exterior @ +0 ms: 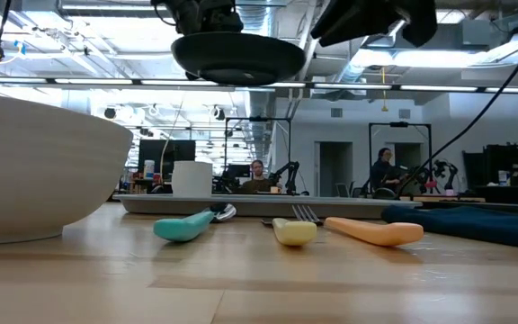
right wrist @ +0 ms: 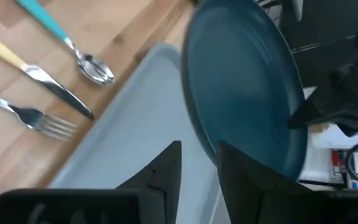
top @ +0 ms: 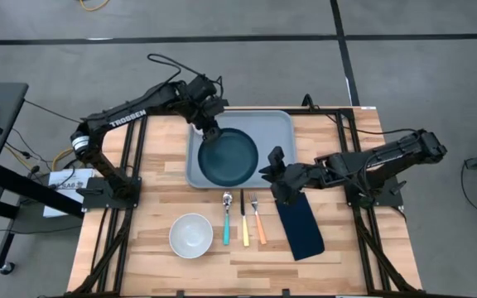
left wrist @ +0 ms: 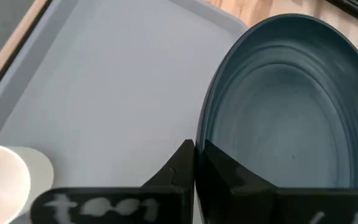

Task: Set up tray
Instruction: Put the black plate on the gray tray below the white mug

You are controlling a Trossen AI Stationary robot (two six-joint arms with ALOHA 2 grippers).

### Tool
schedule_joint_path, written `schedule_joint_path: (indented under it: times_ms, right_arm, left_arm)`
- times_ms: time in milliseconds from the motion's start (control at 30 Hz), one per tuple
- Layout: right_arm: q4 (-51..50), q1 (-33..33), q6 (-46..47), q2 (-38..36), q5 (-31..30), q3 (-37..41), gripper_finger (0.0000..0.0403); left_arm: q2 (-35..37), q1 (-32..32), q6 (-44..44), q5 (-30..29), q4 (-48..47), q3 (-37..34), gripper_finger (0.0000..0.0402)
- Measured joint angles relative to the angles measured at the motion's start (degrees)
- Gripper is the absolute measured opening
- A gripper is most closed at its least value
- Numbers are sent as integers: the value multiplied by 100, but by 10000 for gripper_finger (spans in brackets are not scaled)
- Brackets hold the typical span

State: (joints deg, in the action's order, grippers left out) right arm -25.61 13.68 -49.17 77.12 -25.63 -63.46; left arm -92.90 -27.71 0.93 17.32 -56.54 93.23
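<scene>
The light grey-blue tray (top: 276, 132) lies at the table's far middle. My left gripper (top: 209, 132) is shut on the dark navy round plate (top: 228, 157), which hangs high above the tray (exterior: 349, 205) in the low view (exterior: 236, 54). My right gripper (right wrist: 197, 158) is open at the plate's right rim (right wrist: 207, 146), its fingers just short of it. The plate (left wrist: 284, 106) tilts over the tray floor (left wrist: 104, 81). My left gripper pinches the plate's rim (left wrist: 199, 146) on its far-left side between its two fingers, one finger (left wrist: 179, 165) outside and one over the inner face. The plate is lifted clear of the tray and tilted. My right gripper: its fingers do not yet touch the rim.
A white cup (left wrist: 5, 183) stands in the tray's far-left corner (exterior: 192, 177). Near the tray lie a teal spoon (top: 227, 217), a yellow knife (top: 243, 222) and an orange fork (top: 257, 222). A white bowl (top: 191, 234) sits near-left, a folded navy napkin (top: 299, 225) to the right.
</scene>
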Motion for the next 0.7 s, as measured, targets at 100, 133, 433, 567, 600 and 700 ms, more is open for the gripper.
schedule_joint_path:
  times_ms: [100, 133, 433, 567, 600, 700]
  right_arm:
    - [9, -70, -254, 0, 0, 0, 95]
    - [21, -86, -350, 0, 15, 0, 95]
    - [276, -188, -1016, 669, -109, -13, 95]
    - [269, -185, -1089, 914, -402, -212, 84]
    - [264, -188, -1089, 949, -411, -296, 77]
    - [-34, -182, -1113, 1001, -375, -493, 48]
  left_arm:
    - [0, 79, 41, 4, 0, 0, 0]
    - [0, 111, 42, 7, 0, 0, 0]
    - [-7, 332, 44, 132, 16, -2, 0]
    - [-9, 330, 44, 134, 9, -9, 0]
    - [-9, 330, 44, 130, 3, -9, 0]
    - [-9, 333, 38, 162, -17, -9, 0]
